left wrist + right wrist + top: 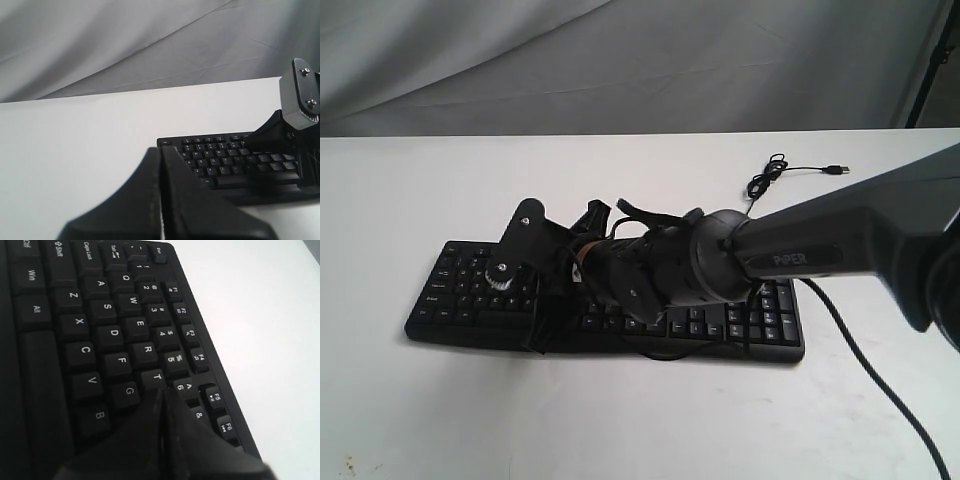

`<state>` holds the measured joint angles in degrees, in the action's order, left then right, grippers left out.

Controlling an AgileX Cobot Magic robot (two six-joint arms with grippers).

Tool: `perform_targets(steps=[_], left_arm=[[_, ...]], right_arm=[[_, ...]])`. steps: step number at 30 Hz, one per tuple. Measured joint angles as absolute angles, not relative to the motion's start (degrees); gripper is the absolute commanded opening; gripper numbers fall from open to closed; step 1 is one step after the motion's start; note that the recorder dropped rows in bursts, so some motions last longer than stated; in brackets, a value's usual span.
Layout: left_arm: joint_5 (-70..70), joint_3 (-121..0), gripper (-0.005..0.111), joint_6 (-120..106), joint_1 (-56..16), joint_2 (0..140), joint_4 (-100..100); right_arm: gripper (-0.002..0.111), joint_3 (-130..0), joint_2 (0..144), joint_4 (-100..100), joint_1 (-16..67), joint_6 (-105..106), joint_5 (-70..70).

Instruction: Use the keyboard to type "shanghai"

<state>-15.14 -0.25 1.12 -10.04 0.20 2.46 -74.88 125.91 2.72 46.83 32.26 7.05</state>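
The black keyboard (450, 300) lies on the white table, its white legends readable in the right wrist view (100, 335). My right arm reaches across it from the right. The right gripper (162, 392) is shut, and its joined tips sit low over the keys just past T and G, beside the 6. The keys under the fingers are hidden, so I cannot tell whether one is pressed. In the exterior view the right gripper (548, 305) hangs over the left-middle of the keyboard. My left gripper (161, 150) is shut on nothing, well away from the keyboard (220, 160).
The keyboard's thin USB cable (790, 170) lies coiled on the table behind its right end. A thicker black cable (870, 370) trails from the right arm across the table's front right. Grey cloth hangs behind the table.
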Motion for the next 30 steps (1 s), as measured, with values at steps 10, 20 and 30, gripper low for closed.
perform_targets(steps=[10,20,30], left_arm=[[-15.1,-0.2,0.000,1.1,-10.0,0.2,2.5],[-15.1,-0.2,0.000,1.1,-10.0,0.2,2.5],[-15.1,-0.2,0.000,1.1,-10.0,0.2,2.5]], right_arm=[[0.000,-74.9,126.7,2.7,47.1,32.4,7.0],[0.000,-74.9,127.2,2.7,47.3,32.4,7.4],[0.000,-74.9,127.2,2.7,47.3,32.4,7.3]])
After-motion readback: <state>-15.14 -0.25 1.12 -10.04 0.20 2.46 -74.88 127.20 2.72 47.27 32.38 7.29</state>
